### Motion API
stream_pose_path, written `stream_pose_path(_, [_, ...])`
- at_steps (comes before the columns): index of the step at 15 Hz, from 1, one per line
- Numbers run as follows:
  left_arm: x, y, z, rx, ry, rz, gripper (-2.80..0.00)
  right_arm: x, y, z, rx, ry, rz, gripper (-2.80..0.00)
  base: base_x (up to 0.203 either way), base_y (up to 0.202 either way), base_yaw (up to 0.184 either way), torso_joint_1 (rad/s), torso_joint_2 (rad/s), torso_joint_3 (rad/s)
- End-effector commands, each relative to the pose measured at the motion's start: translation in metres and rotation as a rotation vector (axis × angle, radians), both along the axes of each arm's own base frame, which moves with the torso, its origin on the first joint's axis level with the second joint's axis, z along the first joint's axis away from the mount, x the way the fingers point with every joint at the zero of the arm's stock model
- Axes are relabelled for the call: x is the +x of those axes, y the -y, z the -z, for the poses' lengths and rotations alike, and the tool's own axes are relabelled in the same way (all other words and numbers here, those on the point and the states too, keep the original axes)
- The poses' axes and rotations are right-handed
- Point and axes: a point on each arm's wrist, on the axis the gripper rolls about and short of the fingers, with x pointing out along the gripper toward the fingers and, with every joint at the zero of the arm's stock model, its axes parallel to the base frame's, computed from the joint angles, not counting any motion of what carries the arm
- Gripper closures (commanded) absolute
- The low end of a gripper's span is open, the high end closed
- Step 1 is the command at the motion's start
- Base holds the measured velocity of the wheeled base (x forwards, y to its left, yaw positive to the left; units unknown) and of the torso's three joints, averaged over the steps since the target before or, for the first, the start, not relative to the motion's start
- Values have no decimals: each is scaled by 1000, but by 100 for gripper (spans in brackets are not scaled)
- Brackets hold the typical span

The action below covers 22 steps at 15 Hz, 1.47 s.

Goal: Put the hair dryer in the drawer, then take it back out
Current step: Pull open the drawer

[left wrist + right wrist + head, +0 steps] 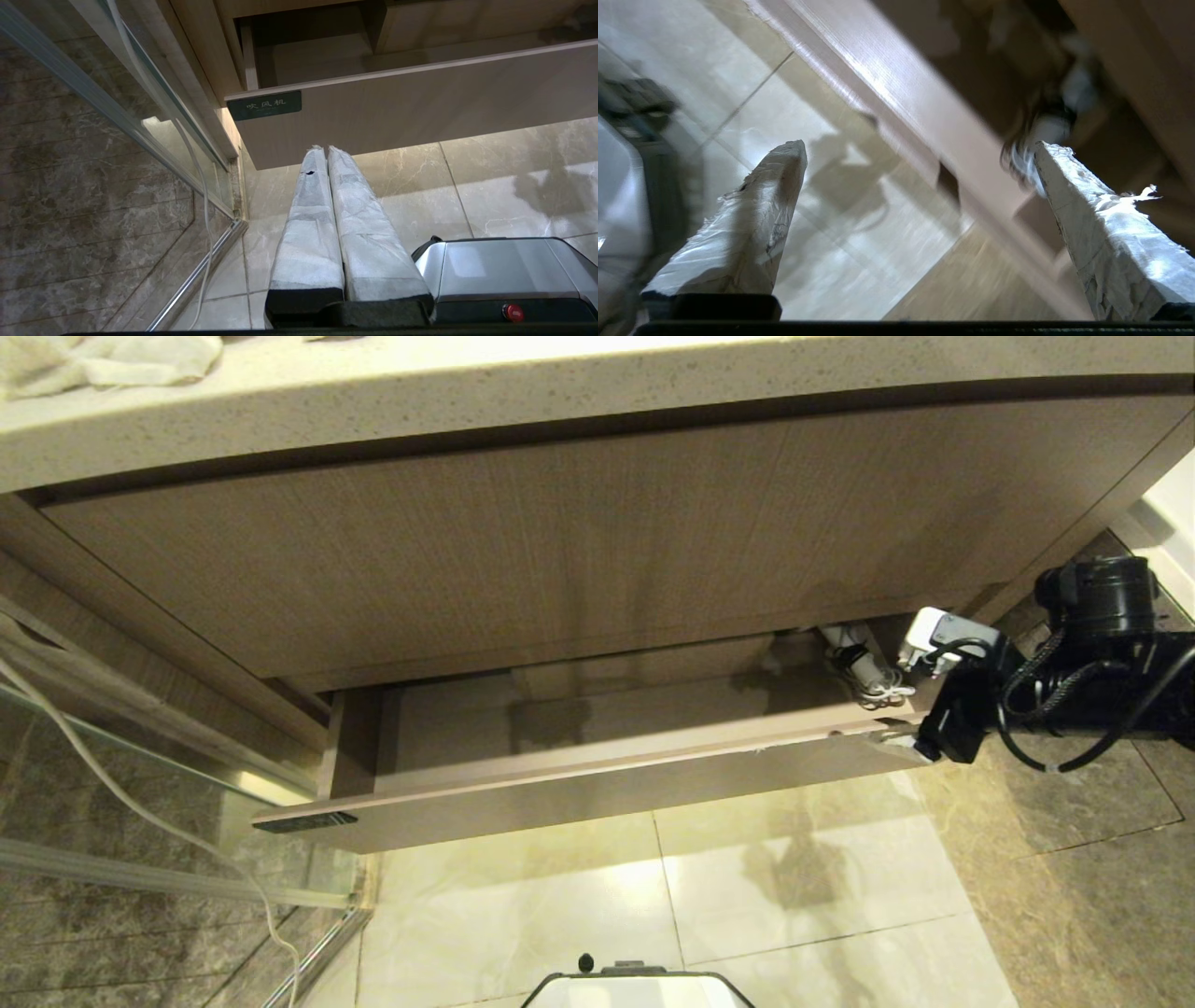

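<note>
Now the spread right hand (920, 149) straddles the drawer (597, 784) front beside the hair dryer (854, 663); reaching in, it risks snagging the cord.

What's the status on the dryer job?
Right tool open, empty, at the drawer front's right end. Left tool shut, parked. Hair dryer inside drawer, right end. Nothing blocking.

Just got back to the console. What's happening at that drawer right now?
The drawer stands pulled open under the counter. The hair dryer lies inside at its right end, cord bundled. The right hand is open and empty at the drawer's right front corner, fingers either side of the front edge, not touching the dryer. The left hand is shut and parked low before the drawer front, near its label.
</note>
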Motion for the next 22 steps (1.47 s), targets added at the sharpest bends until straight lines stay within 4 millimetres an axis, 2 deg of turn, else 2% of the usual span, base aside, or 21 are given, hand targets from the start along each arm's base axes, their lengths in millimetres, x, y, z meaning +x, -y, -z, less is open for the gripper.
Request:
stream_pose_path(1, [0, 0, 0, 0, -2, 0, 0, -51, 9, -37, 59, 31, 139, -280, 0, 0, 0, 0, 0, 0])
stream_pose_path(3, [0, 0, 0, 0, -2, 0, 0, -86, 20, -35, 189, -60, 367, -280, 0, 0, 0, 0, 0, 0])
stream_pose_path(6, [0, 0, 0, 0, -2, 0, 0, -122, 24, -27, 392, -114, 587, -280, 0, 0, 0, 0, 0, 0])
stream_pose_path(11, [0, 0, 0, 0, -2, 0, 0, -170, 22, -24, 473, -57, 634, -280, 0, 0, 0, 0, 0, 0])
stream_pose_path(14, [0, 0, 0, 0, -2, 0, 0, -188, 26, -17, 449, 3, 799, -280, 0, 0, 0, 0, 0, 0])
stream_pose_path(15, [0, 0, 0, 0, -2, 0, 0, -192, 26, -14, 438, 16, 830, 0, 0, 0, 0, 0, 0, 0])
stream_pose_path(19, [0, 0, 0, 0, -2, 0, 0, -203, 24, -8, 458, 66, 819, 0, 0, 0, 0, 0, 0, 0])
stream_pose_path(22, [0, 0, 0, 0, -2, 0, 0, -215, 22, 5, 477, 48, 819, 0, 0, 0, 0, 0, 0, 0])
